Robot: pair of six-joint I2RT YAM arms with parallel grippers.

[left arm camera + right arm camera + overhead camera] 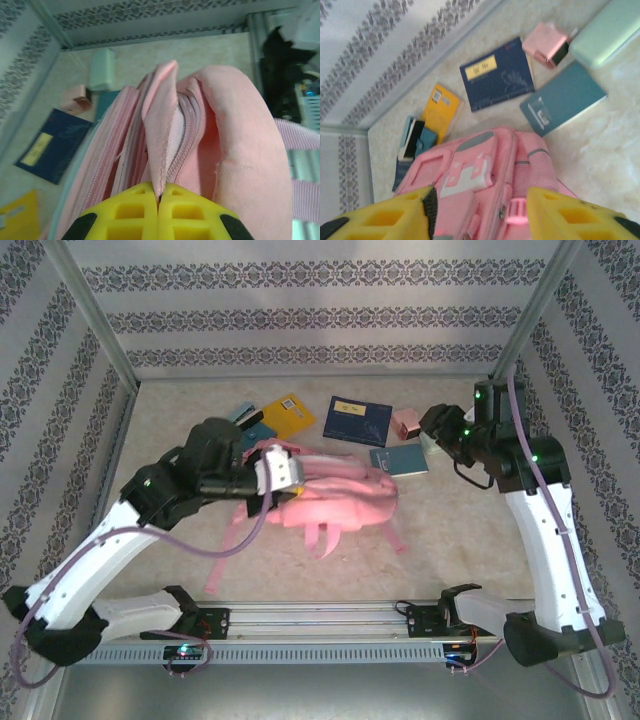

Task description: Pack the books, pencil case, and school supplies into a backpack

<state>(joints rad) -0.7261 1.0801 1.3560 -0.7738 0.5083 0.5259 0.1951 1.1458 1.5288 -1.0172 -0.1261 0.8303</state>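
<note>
The pink backpack (pixel 335 498) lies in the middle of the table. My left gripper (pixel 288 474) is at its left end, shut on a fold of pink fabric beside the zip (pixel 159 196), holding the backpack (pixel 235 135) open. My right gripper (pixel 430 430) hovers open at the back right, with nothing between its fingers (pixel 480 212). Below it lie the mint pencil case (pixel 607 32), a pink block (pixel 547 44), a teal book (pixel 562 97) and a navy book (pixel 497 72). A yellow book (pixel 440 107) and a black-and-white bar (pixel 412 140) lie further left.
Patterned walls and a metal frame (pixel 100 335) close in the back and sides. The backpack's straps (pixel 315 535) trail toward the near rail (pixel 320 620). The marbled tabletop (pixel 470 540) is bare at the front right.
</note>
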